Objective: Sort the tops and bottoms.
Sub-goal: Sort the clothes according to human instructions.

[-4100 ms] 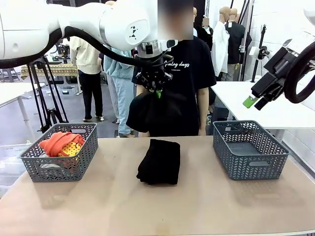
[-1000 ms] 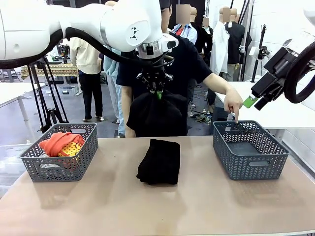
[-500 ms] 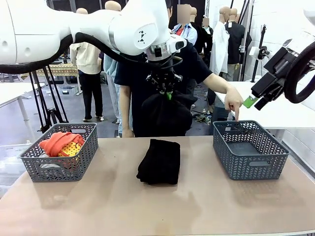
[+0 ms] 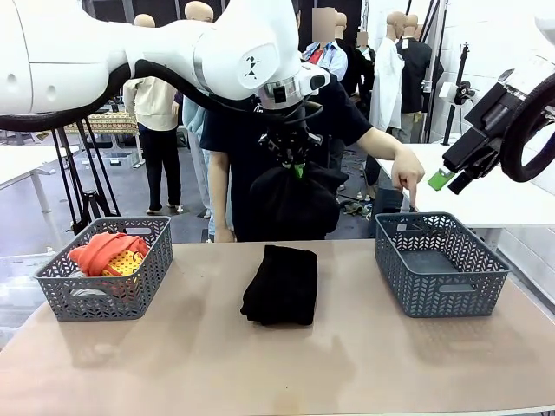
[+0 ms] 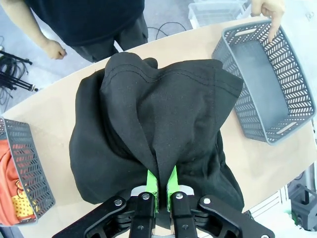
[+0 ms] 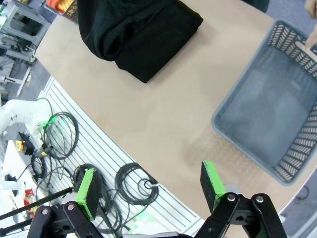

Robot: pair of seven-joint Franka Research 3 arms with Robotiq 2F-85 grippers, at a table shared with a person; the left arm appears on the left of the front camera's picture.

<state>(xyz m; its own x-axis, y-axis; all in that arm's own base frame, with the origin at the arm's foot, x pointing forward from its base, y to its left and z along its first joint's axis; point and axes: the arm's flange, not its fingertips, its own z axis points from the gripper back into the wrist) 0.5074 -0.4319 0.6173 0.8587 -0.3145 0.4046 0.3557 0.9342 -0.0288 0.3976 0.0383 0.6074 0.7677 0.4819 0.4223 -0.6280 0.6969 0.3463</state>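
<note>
The grey basket (image 5: 28, 166) and the orange top (image 5: 6, 168) inside run off the left wrist view's edge.

Grey floor (image 4: 117, 195), black tripod (image 4: 76, 139) at left, white table (image 4: 486, 204) at right, coiled cables (image 6: 133, 186) underneath.

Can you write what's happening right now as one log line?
left gripper: shut on black garment, above table | right gripper: open, empty | person's hand: pointing at empty grey basket

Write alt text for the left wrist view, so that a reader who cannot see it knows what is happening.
The left gripper, shut, holds a black garment bunched up above the table. At upper right a person's hand points down at an empty grey basket; at the left edge a second basket holds an orange top.
</note>
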